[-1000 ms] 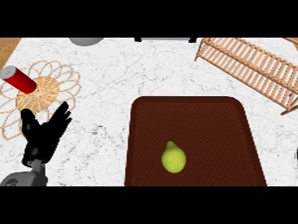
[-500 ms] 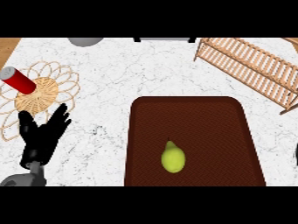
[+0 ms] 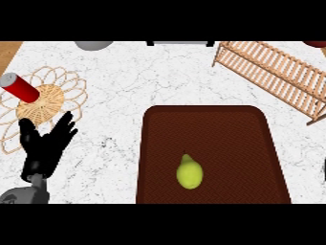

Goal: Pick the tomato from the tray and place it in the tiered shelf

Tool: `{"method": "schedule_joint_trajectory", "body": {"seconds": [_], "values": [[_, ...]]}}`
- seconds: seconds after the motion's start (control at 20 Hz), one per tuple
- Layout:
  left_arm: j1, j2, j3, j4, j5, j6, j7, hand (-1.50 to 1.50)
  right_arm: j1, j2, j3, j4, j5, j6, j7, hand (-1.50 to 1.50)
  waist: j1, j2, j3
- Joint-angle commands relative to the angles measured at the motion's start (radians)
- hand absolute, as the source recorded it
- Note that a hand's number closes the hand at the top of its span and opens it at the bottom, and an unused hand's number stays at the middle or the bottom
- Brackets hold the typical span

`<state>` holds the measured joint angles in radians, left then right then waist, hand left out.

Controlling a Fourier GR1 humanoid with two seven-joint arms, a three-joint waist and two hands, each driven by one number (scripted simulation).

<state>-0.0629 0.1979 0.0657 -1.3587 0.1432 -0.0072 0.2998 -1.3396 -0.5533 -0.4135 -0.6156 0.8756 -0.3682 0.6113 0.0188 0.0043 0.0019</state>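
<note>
A white marble-patterned bench [image 3: 158, 91] with fine grey veins is carrying everything here. A dark brown tray [image 3: 215, 129], rectangular with rounded corners and a finely woven-looking surface, is lying toward the lower right of the head view. On it, in the near half, a small yellow-green fruit [image 3: 189, 172] is lying; it is not the task's tomato, and it is showing a pear-like shape, round at the near end and tapering to a point. Its long axis is running almost straight away from the robot, the pointed tip aiming to the far side and slightly left.

At the far right, a tiered shelf [image 3: 282, 76] of pale wooden slats is standing at a slant across the bench corner, well apart from the tray.

At the left, a round trivet [image 3: 42, 103] of woven straw with looping wire-like petals is lying flat, and a red cylindrical can [image 3: 20, 87] with a grey top is standing upright on it. No writing is readable on it.

The left hand [image 3: 47, 148], black, is resting at the lower left with its fingers spread apart and straight, holding nothing, partly over the trivet's near edge. The right hand is not showing.
</note>
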Motion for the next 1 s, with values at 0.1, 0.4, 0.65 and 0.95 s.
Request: {"method": "schedule_joint_trajectory", "body": {"seconds": [0.1,0.4,0.65,0.95], "values": [[0.016,-0.018,0.001,0.04,-0.02,0.011,-0.047,0.0,-0.022,0.007,-0.087,-0.05,-0.11,-0.094,-0.042,-1.5,-0.007,-0.001,-0.002],[0.01,-0.019,-0.005,-0.009,-0.005,0.001,-0.001,0.0,0.039,-0.065,-0.118,-0.123,-0.105,-0.215,-0.027,-1.5,-0.013,-0.003,-0.002],[0.018,0.005,0.03,0.018,-0.002,0.003,0.001,0.0,0.102,-0.112,-0.095,-0.234,-0.024,-0.258,0.124,-1.5,-0.034,-0.011,-0.003],[0.075,-0.003,0.035,-0.009,0.002,0.001,-0.017,0.0,0.253,-0.2,-0.171,-0.488,-0.109,-0.145,0.215,-1.5,-0.046,-0.016,-0.002]]}}
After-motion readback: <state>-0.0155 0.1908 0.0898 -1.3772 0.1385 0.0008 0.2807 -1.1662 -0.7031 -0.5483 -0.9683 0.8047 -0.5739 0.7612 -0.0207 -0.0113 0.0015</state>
